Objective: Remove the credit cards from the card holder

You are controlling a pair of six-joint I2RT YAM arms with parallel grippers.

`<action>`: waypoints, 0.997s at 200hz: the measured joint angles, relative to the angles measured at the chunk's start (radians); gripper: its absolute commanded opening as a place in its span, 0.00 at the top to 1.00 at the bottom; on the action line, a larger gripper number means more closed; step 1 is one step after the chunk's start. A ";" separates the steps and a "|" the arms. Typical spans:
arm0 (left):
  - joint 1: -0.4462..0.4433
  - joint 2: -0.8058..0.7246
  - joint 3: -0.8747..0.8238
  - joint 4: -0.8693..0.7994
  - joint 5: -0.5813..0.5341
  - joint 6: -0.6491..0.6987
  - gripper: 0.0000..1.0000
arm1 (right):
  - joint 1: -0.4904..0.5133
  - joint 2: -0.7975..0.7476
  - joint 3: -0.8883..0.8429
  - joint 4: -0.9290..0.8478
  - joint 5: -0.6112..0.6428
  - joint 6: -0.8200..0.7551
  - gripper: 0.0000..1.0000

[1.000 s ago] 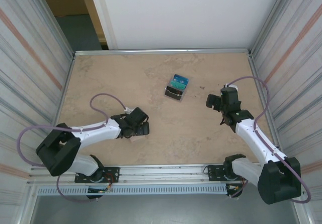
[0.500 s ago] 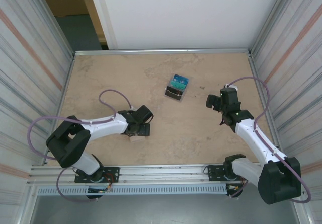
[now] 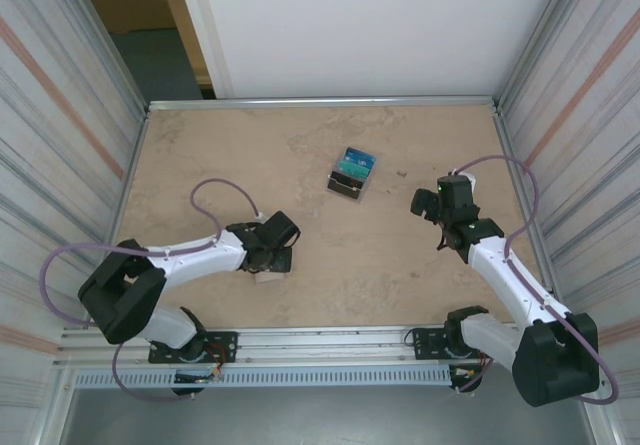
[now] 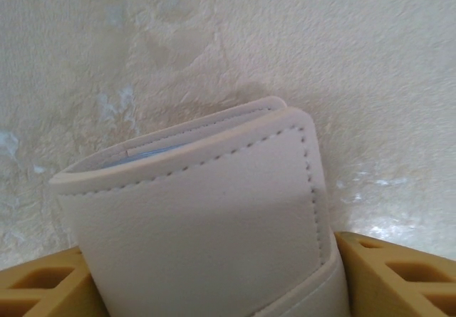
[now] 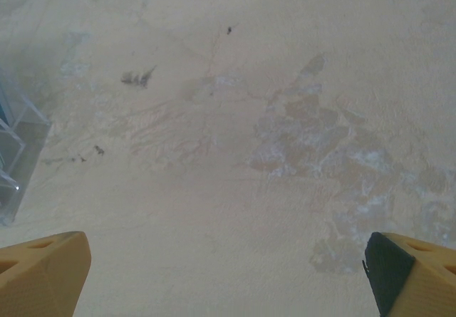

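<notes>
Grasp step: your left fingers [image 4: 399, 274] flank the tan card holder [image 4: 206, 217], lower centre; whether they pinch it, you cannot tell. Your right fingers [image 5: 39, 271] gape over the worktop [image 5: 228, 153]. A clear plastic box with blue, teal and black items lies upper centre. Next: secure the hold, then open it.

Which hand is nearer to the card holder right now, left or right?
Left. The left hand is at the card holder, which sits between its fingers. The right hand is open, well away across the table to the right.
</notes>
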 measured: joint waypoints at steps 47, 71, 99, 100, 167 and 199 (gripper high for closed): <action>0.000 -0.064 -0.032 0.108 0.026 0.119 0.29 | 0.019 -0.010 0.038 -0.058 -0.164 0.140 0.01; 0.000 -0.117 -0.045 0.156 0.038 0.191 0.30 | 0.053 -0.011 0.041 -0.056 -0.283 0.215 0.01; 0.000 -0.180 -0.063 0.236 0.070 0.274 0.30 | 0.141 -0.011 0.042 -0.019 -0.396 0.277 0.01; 0.000 -0.182 -0.064 0.238 0.072 0.276 0.30 | 0.143 -0.011 0.042 -0.018 -0.399 0.279 0.00; 0.000 -0.287 -0.123 0.483 0.198 0.460 0.32 | 0.371 0.119 0.129 0.139 -0.568 0.329 0.09; 0.000 -0.287 -0.123 0.563 0.251 0.507 0.34 | 0.433 0.203 0.191 0.218 -0.616 0.328 0.14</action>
